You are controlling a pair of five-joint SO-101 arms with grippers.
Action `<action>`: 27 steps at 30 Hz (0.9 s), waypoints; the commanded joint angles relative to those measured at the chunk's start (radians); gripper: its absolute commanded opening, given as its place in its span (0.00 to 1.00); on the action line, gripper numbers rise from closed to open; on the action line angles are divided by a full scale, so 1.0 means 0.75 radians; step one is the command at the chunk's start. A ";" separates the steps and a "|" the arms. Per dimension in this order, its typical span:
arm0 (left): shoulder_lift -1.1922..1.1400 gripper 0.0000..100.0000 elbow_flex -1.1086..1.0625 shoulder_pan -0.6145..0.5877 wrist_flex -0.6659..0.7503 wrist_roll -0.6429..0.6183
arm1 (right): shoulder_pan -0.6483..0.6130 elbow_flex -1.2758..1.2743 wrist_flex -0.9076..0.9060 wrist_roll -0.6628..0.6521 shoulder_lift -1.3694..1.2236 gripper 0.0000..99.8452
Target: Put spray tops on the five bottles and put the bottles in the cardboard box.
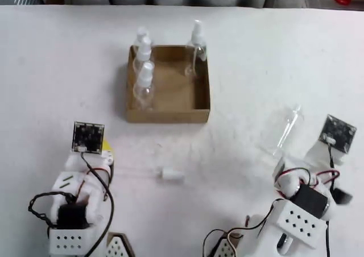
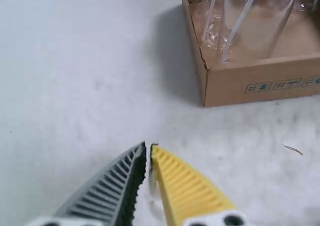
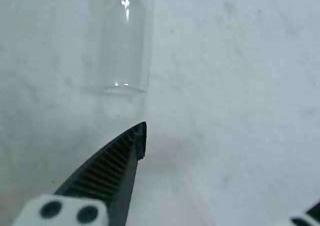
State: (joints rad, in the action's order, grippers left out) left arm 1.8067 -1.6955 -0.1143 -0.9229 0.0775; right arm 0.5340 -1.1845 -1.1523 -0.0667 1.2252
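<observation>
One uncapped bottle [image 3: 120,41] is lying on the table [image 1: 256,69] just ahead of the right claw [image 3: 225,173], long axis running away from it; that claw is gaping, the left claw [image 2: 149,148] sitting closed.

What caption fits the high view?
Capped bottles stand in the cardboard box; one bare bottle and a spray top lie outside.
</observation>
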 commanded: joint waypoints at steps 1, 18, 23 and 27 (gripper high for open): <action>0.015 0.02 0.004 -0.028 0.004 0.014 | 0.073 -0.068 -0.007 0.006 0.019 0.50; 0.015 0.02 0.006 -0.079 0.076 -0.074 | 0.042 -0.117 0.040 -0.205 0.019 0.14; 0.015 0.02 0.014 -0.079 0.055 -0.074 | 0.028 0.049 -0.005 -0.108 0.007 0.14; 0.015 0.02 0.014 -0.071 0.043 -0.074 | -0.064 0.221 -0.028 0.000 -0.015 0.14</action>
State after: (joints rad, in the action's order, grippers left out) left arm 1.8067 -1.6955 -0.1619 -0.8907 0.0330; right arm 0.5355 -1.1431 -1.1492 -0.1174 1.2252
